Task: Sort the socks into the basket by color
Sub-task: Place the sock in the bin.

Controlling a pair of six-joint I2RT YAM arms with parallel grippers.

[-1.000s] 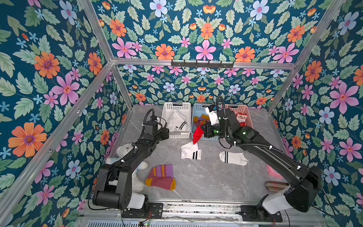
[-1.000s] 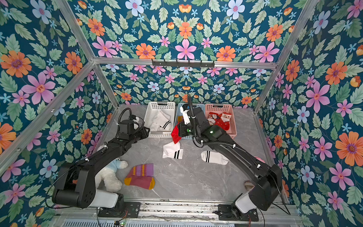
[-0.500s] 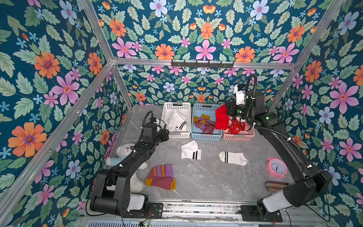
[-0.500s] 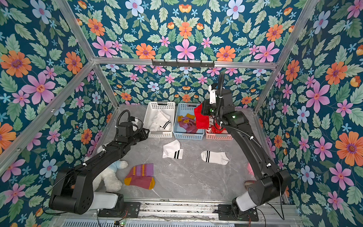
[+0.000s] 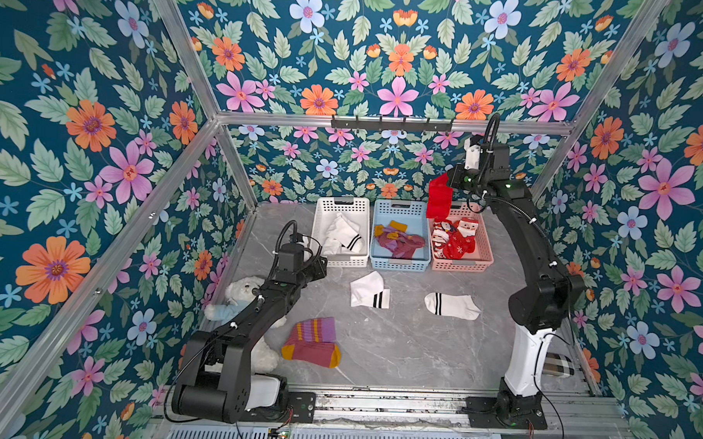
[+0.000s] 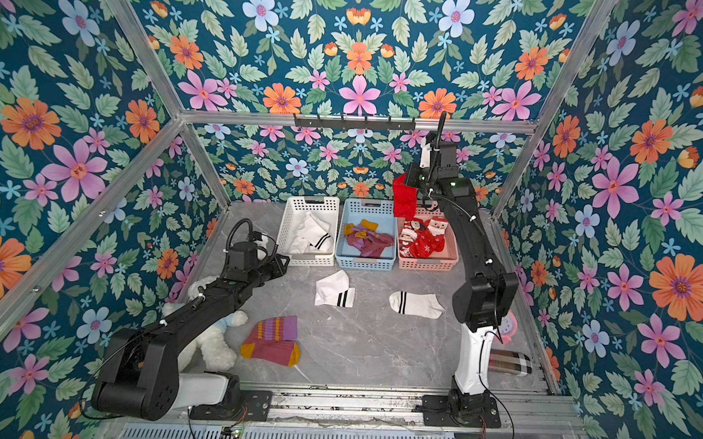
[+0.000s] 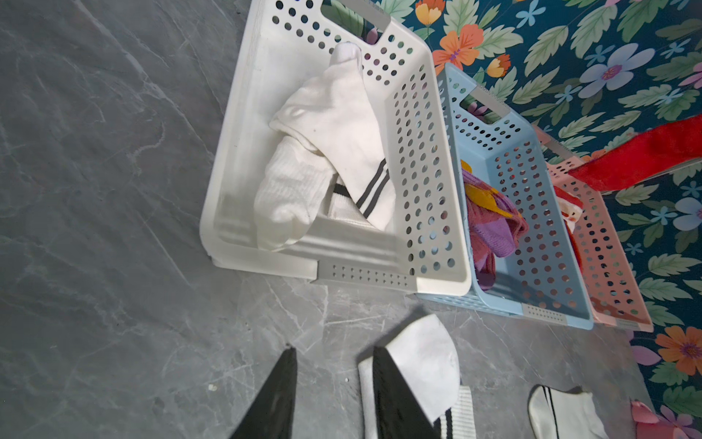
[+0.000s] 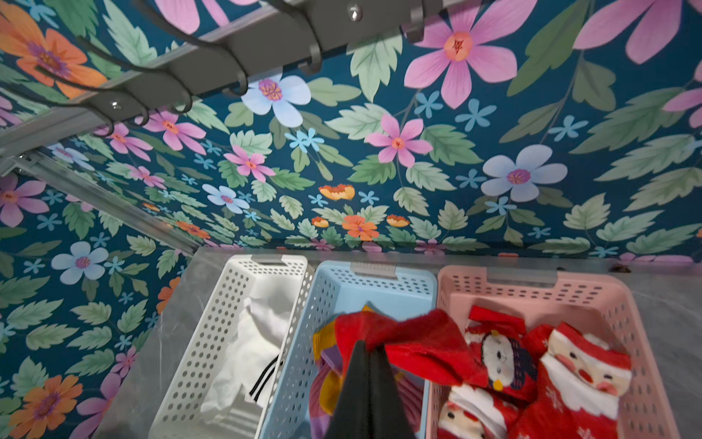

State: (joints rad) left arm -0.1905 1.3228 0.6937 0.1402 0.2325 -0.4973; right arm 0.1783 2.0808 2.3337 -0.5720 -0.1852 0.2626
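Observation:
My right gripper (image 8: 368,344) is shut on a plain red sock (image 5: 439,197), which hangs high over the seam between the blue basket (image 5: 398,264) and the pink basket (image 5: 483,249). Santa socks lie in the pink basket, maroon ones in the blue, white ones in the white basket (image 5: 342,204). On the table lie a folded white striped sock (image 5: 369,291), a flat white striped sock (image 5: 451,305) and a maroon sock with purple stripes (image 5: 312,341). My left gripper (image 7: 332,349) is open and holds nothing, low in front of the white basket beside the folded sock.
A white teddy bear (image 5: 241,289) lies under my left arm. A pink clock (image 6: 509,324) and a plaid item (image 6: 512,363) sit by the right wall behind my right arm. A hook rail (image 5: 391,123) runs along the back wall just above my right wrist.
My right arm has carried the red sock from over the table's middle up and to the right, over the baskets. The left arm has hardly moved.

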